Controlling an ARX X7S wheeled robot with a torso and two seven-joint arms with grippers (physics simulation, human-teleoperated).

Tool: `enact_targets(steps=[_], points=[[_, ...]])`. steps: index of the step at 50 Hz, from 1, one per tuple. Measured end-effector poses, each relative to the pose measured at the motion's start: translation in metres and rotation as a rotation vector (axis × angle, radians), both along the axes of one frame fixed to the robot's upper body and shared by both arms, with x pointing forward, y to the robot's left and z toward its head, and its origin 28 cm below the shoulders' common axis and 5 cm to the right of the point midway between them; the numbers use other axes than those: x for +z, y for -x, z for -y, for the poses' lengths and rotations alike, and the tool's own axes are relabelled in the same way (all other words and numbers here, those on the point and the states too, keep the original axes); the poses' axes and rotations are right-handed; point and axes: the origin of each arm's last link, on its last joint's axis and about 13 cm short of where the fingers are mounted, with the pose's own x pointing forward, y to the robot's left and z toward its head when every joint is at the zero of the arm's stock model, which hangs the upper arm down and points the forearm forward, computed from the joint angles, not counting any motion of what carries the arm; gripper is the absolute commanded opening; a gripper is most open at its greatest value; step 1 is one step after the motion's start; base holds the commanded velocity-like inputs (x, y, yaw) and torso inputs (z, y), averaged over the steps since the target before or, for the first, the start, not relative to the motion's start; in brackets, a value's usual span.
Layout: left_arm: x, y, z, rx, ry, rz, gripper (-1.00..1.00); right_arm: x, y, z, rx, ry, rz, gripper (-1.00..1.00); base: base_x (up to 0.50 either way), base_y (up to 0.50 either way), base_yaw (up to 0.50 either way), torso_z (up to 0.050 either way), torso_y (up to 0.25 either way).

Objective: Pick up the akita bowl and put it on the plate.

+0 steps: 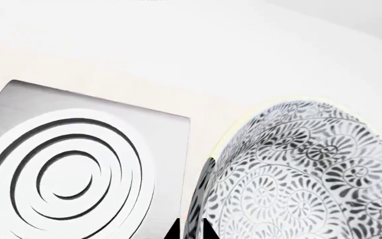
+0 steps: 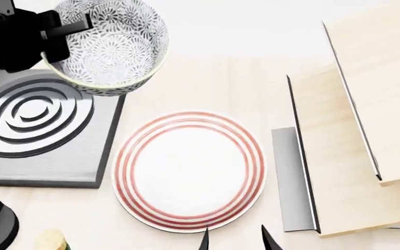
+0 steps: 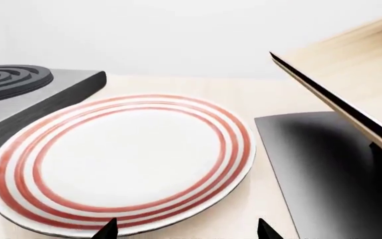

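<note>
The left gripper (image 2: 71,31) is clamped on the left rim of the deep white ceramic akita bowl with its dense grey-black floral pattern (image 2: 113,44), holding it lifted over the far corner of the grey square stove burner (image 2: 37,130), beyond and to the left of the flat white plate with red rings (image 2: 188,169). The carry should, I judge, bring the bowl level over the plate's bare centre and lower it there before the grip is let go. The right gripper (image 3: 185,230) hangs at the plate's near edge with its fingertips spread and nothing between them, so it is best kept clear of the descent

You are looking down on a pale wooden tabletop (image 2: 255,83), evenly lit, with a plain white wall (image 3: 177,35) rising behind it. A grey square stove burner (image 2: 40,130) with dark concentric rings sits on the table, and well apart from it stand slanted light-wood panels (image 2: 353,135) with dark edges. Just beside those panels, on the burner's side, a flat grey metal sheet (image 2: 290,177) lies on the wood.
</note>
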Motion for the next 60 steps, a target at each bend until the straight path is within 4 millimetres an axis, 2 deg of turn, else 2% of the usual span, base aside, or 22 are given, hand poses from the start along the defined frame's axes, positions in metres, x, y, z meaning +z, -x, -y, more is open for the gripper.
enact_targets(steps=[17, 32, 40, 60], points=[[-0.013, -0.003, 0.014, -0.091, -0.047, 0.008, -1.00, -0.002, -0.001, -0.001, 0.002, 0.003, -0.008, 1.00, 0.00, 0.00, 0.00, 0.001, -0.038], [-0.026, -0.005, 0.022, -0.146, -0.005, 0.019, -1.00, -0.005, -0.001, -0.002, 0.007, 0.007, -0.015, 1.00, 0.00, 0.00, 0.00, 0.000, 0.000], [-0.037, -0.007, 0.025, -0.181, -0.007, 0.022, -1.00, -0.001, -0.003, -0.004, 0.020, -0.005, 0.010, 1.00, 0.00, 0.00, 0.00, 0.006, -0.171], [-0.057, -0.009, 0.035, -0.225, 0.032, 0.031, -1.00, -0.001, -0.004, -0.005, 0.024, -0.004, 0.016, 1.00, 0.00, 0.00, 0.00, 0.000, -0.003]])
